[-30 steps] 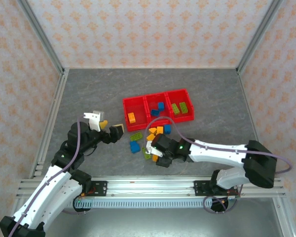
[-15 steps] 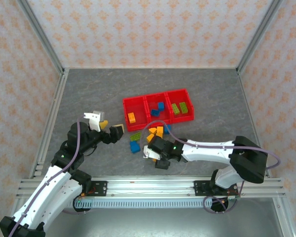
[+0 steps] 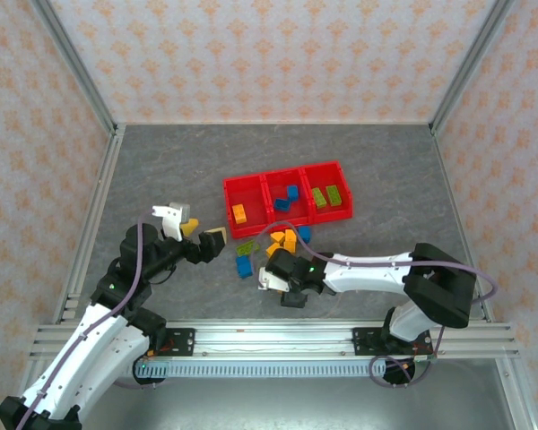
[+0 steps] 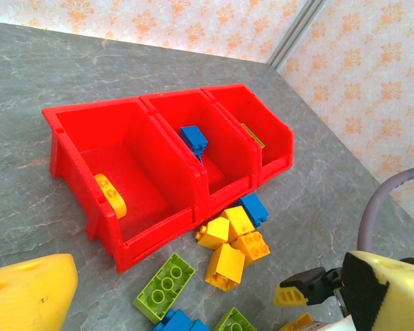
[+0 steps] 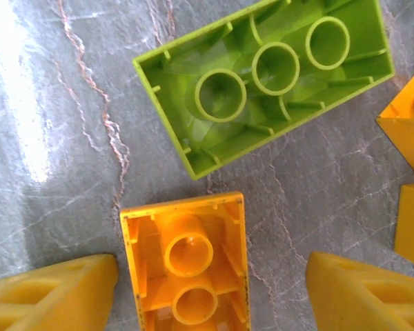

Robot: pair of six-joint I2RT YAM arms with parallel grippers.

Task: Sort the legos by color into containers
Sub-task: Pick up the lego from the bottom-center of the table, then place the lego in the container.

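Right gripper (image 5: 207, 279) is down on the grey table (image 3: 161, 170), jaws open - an upside-down orange brick (image 5: 186, 265) lies flat between the fingertips (image 5: 52, 293), not clamped. The brick sits off-centre, almost touching one finger, with a clear gap to the other. Just beyond it lies an upside-down green brick (image 5: 262, 76), apart from both fingers. In the top view this gripper (image 3: 274, 278) is at the near edge of the loose pile (image 3: 285, 240), which lies just in front of the red bins (image 3: 287, 179).

Left gripper (image 3: 203, 233) hovers to the left of the pile, jaws spread wide and empty - nothing between them.

Bins, seen from the left wrist: the left one holds one orange piece (image 4: 110, 195), the middle one a blue piece (image 4: 193, 138), and the right one shows a green edge (image 4: 252, 134). Loose against the bin fronts are orange blocks (image 4: 228, 248), a blue block (image 4: 254, 207) and a green plate (image 4: 164, 286).
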